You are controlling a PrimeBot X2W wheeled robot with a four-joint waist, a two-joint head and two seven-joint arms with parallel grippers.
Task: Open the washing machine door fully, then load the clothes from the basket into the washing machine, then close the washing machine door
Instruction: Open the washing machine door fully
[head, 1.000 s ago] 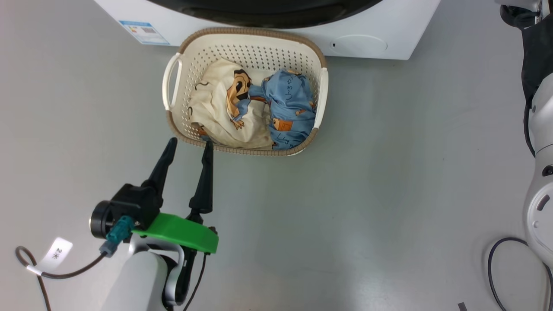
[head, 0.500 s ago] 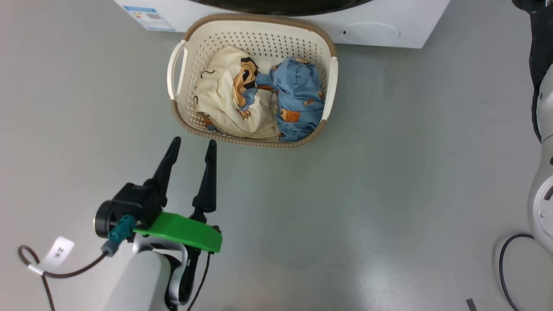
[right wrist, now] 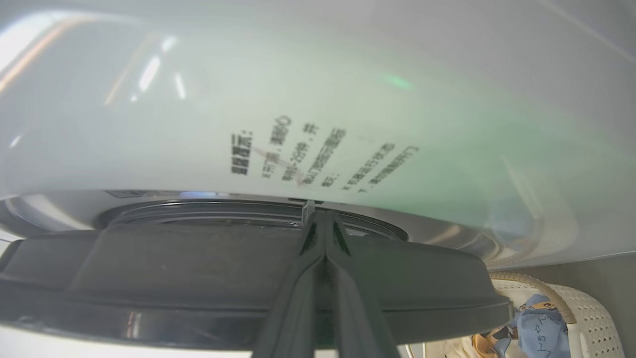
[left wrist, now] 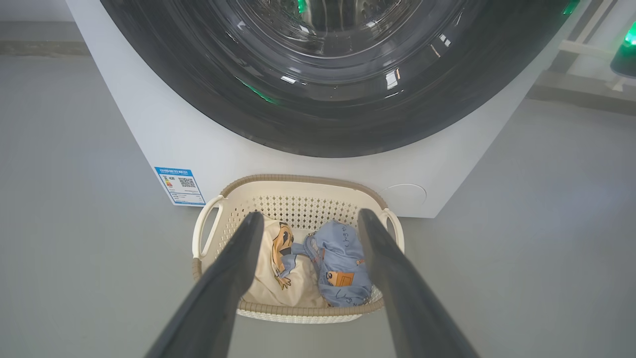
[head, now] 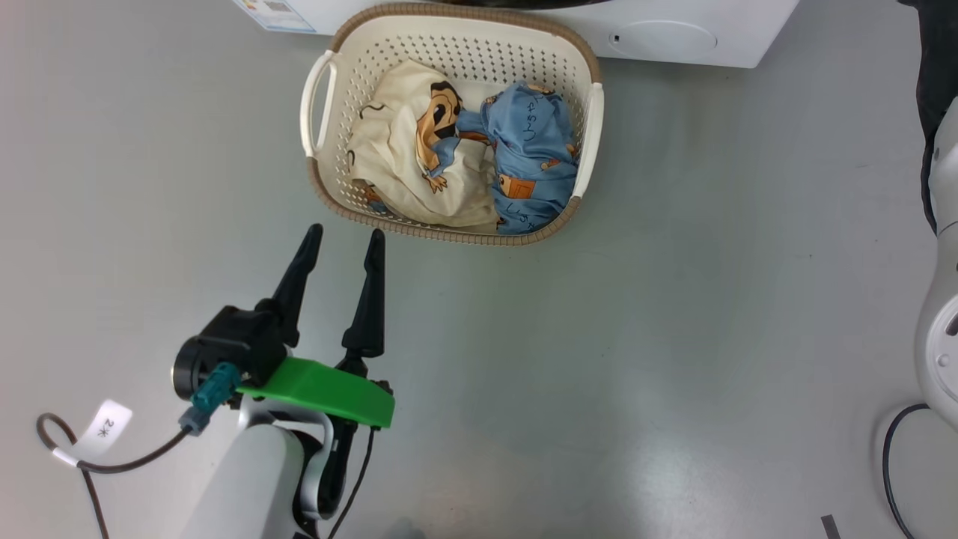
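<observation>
The cream basket stands on the grey floor against the white washing machine. In it lie the clothes: a cream garment on the left and a blue one on the right. My left gripper hovers open just short of the basket's near rim, empty. Its wrist view looks between the fingers at the basket and the washing machine door above it. My right gripper is shut, with its tips at the seam between the door's dark rim and the white front.
A cable with a white tag trails on the floor at the lower left. Another dark cable loops at the lower right below my pale right arm. A blue label and a round service flap mark the machine's front.
The whole head picture has shifted, so the camera moved: basket and machine now sit higher and further right in it. My left gripper stays open, the right shut.
</observation>
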